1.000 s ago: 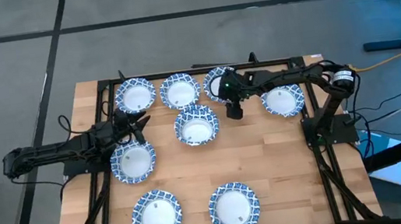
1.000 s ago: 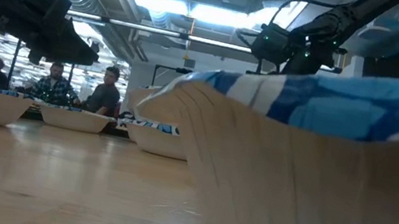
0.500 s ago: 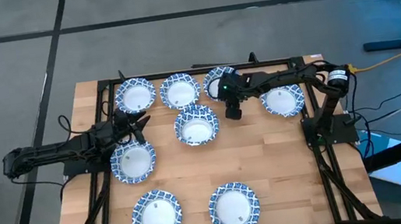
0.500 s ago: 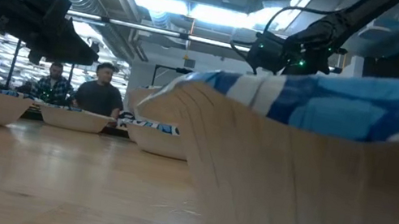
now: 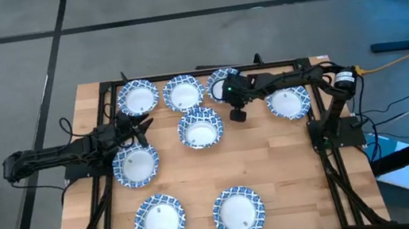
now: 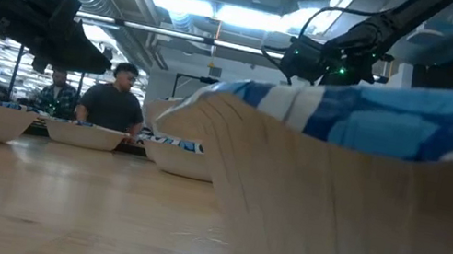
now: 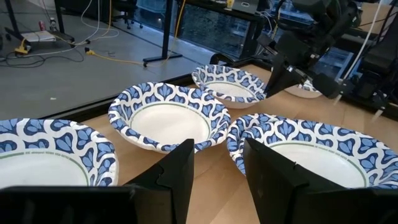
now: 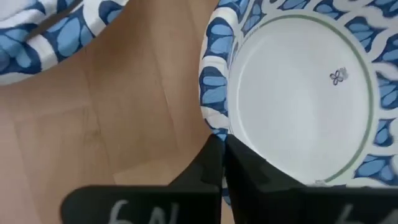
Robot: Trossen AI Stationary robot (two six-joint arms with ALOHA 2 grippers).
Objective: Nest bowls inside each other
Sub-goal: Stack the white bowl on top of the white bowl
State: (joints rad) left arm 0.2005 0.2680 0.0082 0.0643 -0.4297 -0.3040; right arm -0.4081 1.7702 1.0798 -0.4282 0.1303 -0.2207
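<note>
Pale wooden tabletop (image 5: 196,172) carries shallow round paper bowls (image 5: 200,127) with white centres and blue-and-white patterned rims, spread from top centre to bottom of frame, none stacked; no writing reads clearly. Right gripper (image 5: 238,113) is closed on the rim of a bowl, upper centre; left gripper (image 5: 140,126) slightly parted, empty, centre-left

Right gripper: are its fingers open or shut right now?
Shut. In its wrist view the right gripper has both fingers pressed together with no gap, tips pinching the rim of a bowl.
</note>
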